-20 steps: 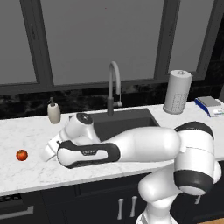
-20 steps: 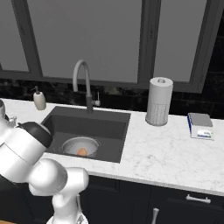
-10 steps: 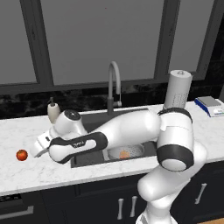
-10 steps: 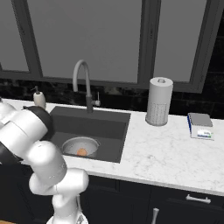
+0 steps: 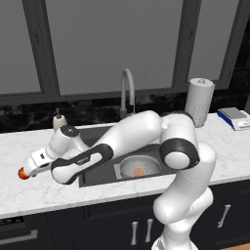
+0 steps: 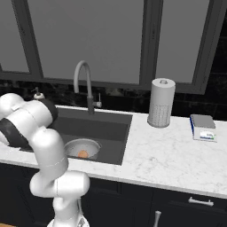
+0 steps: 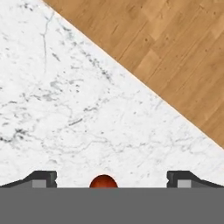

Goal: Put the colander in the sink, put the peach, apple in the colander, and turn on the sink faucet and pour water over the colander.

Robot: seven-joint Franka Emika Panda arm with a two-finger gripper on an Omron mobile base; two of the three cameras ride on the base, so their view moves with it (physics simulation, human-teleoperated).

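Reaching far to the left across the white marble counter [image 5: 29, 195], the arm brings its gripper [image 7: 111, 180] right over the apple [image 5: 22, 173], which sits on the bare stone well to the left of the sink [image 5: 97, 172] and about midway between the counter's front and back edges. The jaws stand wide apart and hold nothing. In the hand view the red fruit [image 7: 103, 181] lies between the two fingertips [image 7: 41, 178], slightly nearer one of them than dead centre, with clear marble on either side of it and the wooden floor [image 7: 175, 52] showing beyond the counter edge. So the fruit lies straight ahead of the hand along its pointing direction, still some way beyond the tips rather than touching them as far as can be judged. Being round, it has no long axis to line up with; what likely matters is a small sideways correction and a short final approach before closing. The colander [image 5: 140, 167] already rests in the basin with the peach [image 5: 139, 172] inside it, and the sink faucet [image 5: 126, 93] stands behind with no stream showing.
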